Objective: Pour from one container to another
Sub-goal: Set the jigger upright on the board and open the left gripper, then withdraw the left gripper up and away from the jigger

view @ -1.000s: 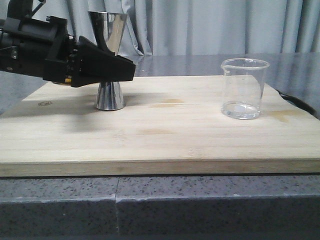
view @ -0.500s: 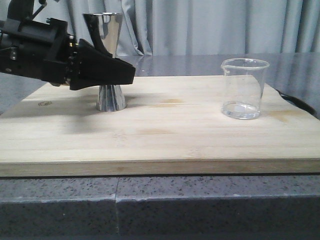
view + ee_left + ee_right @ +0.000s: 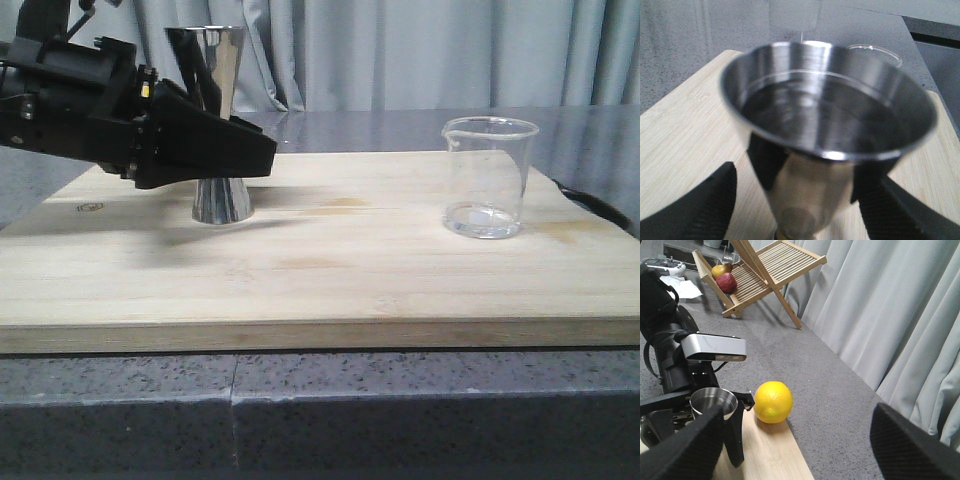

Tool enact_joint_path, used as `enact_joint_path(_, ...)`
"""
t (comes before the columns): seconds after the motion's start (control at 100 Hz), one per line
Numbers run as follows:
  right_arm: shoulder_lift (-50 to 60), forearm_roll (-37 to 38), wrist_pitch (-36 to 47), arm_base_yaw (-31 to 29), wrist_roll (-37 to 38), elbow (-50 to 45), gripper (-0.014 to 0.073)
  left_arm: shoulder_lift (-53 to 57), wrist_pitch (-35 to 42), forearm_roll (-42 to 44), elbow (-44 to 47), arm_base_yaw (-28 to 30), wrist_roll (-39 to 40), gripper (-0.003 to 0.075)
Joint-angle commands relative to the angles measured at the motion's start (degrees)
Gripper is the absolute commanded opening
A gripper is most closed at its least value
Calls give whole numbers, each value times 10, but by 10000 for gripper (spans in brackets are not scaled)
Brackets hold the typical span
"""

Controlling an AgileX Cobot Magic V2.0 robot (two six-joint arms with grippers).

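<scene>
L claw (image 3: pixel 235 150) round jigger (image 3: pixel 212 70)

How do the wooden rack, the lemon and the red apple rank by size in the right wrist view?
Largest to smallest as they look:
1. wooden rack
2. lemon
3. red apple
The lemon sits much nearer the camera than the apple, so their real order is unsure.

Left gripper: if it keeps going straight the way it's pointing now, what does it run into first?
The jigger. The left gripper has an open finger on either side of its narrow waist, so the palm would meet the steel almost at once. The beaker stands farther along the board, apart.
</scene>
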State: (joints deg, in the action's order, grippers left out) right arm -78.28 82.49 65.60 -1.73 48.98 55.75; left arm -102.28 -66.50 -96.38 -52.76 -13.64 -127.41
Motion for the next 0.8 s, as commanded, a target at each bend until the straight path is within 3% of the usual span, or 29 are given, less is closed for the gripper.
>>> enact_joint_path(0.0,20,-33,11,-4,-4,19,542,28,-69,-28,-8,0,17,519)
enact_joint_path(0.36,20,-33,9,-4,-4,19,542,31,-69,9,-8,26,54,519)
enact_joint_path(0.79,20,-33,0,-4,-4,19,542,117,-69,142,-16,93,129,519)
